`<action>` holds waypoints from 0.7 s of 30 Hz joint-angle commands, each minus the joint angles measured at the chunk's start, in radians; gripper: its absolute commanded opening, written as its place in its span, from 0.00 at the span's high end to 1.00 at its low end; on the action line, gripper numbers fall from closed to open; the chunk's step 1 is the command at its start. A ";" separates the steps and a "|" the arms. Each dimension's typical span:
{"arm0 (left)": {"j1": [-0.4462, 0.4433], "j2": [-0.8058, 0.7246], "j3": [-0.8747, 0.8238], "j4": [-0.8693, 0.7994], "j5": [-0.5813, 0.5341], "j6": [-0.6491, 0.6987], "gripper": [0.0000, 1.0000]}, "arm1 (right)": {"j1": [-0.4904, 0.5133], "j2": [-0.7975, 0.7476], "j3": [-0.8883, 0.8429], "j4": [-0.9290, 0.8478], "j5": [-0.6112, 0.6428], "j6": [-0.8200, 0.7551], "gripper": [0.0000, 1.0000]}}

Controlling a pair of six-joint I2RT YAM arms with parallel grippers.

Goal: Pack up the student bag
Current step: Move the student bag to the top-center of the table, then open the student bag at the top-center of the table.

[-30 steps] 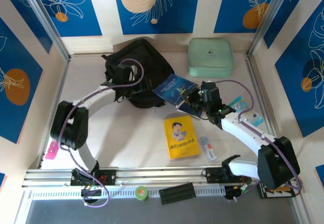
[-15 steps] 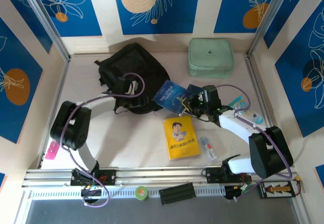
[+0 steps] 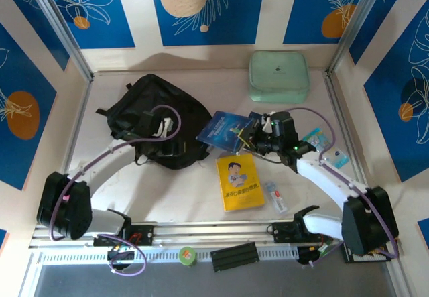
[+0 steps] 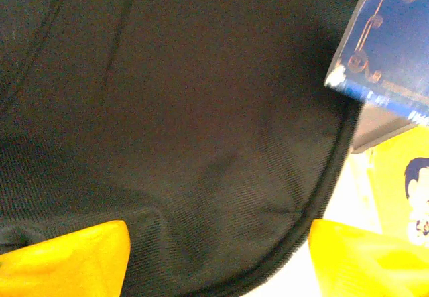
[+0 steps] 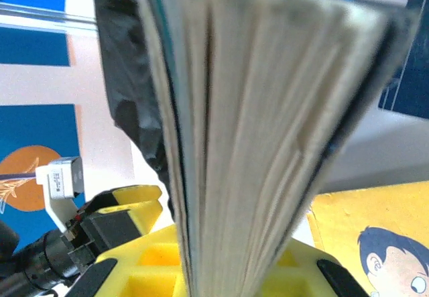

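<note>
Right gripper [image 3: 258, 135] is clamped on a blue book [image 3: 221, 129], the book's corner at the right edge of the student bag [image 3: 134, 99], which lies left of centre on the table [image 3: 194, 190]. Left gripper [image 3: 155, 128] is over the bag, fingers [image 4: 67, 257] apart with nothing between; it isn't gripping. Step looks like loading the book. The next move needs the mouth held open and the book angled in.
</note>
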 commanded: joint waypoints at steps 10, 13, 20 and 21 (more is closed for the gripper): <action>-0.144 0.120 0.193 -0.185 -0.062 0.375 0.34 | -0.130 -0.160 0.026 -0.150 0.058 -0.067 0.91; -0.163 0.154 0.222 -0.191 -0.059 0.414 0.37 | -0.134 -0.160 0.012 -0.145 0.055 -0.054 0.91; -0.205 0.257 0.287 -0.214 -0.076 0.456 0.48 | -0.143 -0.164 -0.012 -0.132 0.055 -0.035 0.92; -0.212 0.272 0.301 -0.224 -0.079 0.462 0.49 | -0.144 -0.164 -0.013 -0.132 0.054 -0.038 0.92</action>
